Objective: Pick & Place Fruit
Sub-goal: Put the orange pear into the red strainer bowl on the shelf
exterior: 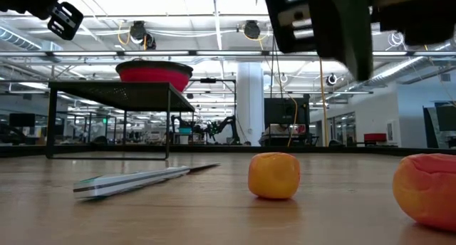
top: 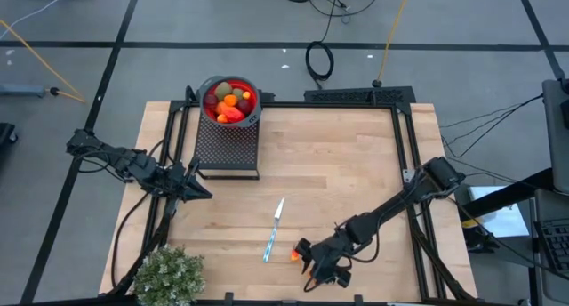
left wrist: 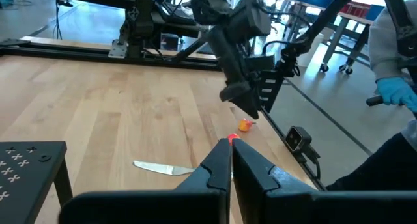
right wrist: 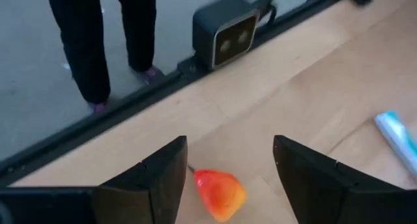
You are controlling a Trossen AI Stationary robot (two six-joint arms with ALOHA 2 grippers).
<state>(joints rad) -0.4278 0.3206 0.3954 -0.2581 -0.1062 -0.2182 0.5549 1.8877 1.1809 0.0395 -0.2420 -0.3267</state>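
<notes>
R claw [right wrist: 228, 168] open; fruit [right wrist: 219, 193] between fingers

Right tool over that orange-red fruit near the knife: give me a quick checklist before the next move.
1. Right tool open: ok, fingers apart.
2. Orange-red fruit free on the table, between the fingers: ok.
3. Knife clear of the tool: ok, it lies off to one side.
4. Left tool shut, parked beside the mesh stand: ok.
5. Red bowl on the stand has room: cannot tell, already holds several fruits.
</notes>
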